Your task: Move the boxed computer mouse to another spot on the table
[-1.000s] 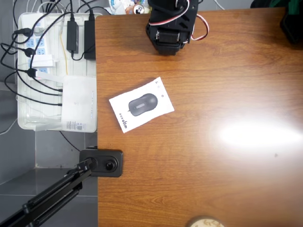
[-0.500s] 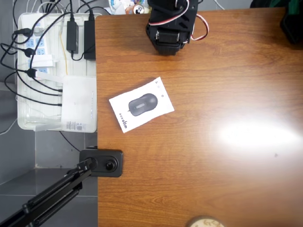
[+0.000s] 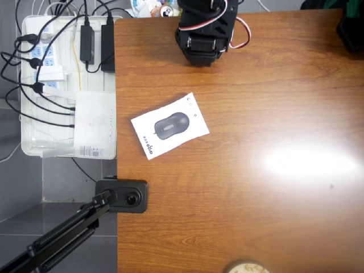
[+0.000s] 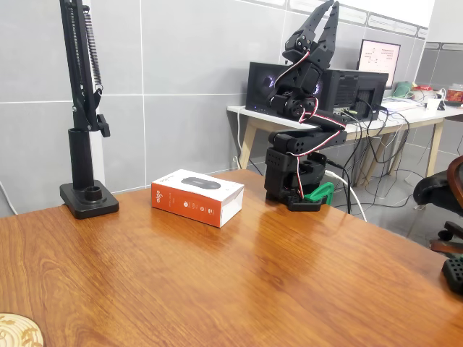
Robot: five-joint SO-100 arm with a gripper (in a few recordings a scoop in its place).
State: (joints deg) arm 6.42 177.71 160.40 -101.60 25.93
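Note:
The boxed computer mouse (image 3: 169,126) lies flat on the table (image 3: 256,216), near its left edge in the overhead view, its white face showing a dark mouse. In the fixed view the box (image 4: 197,197) shows its orange-red side and stands left of the arm's base (image 4: 293,177). The black arm (image 3: 202,28) is folded up at the table's far edge. Its gripper (image 4: 329,9) points straight up, high above the table and well away from the box. The fingers stand apart with nothing between them.
A white tray (image 3: 34,145) with cables, power strips and a white router hangs off the table's left side. A black stand's base (image 3: 122,195) (image 4: 88,199) sits at the table edge near the box. A round wooden coaster (image 3: 245,267) lies at the front edge.

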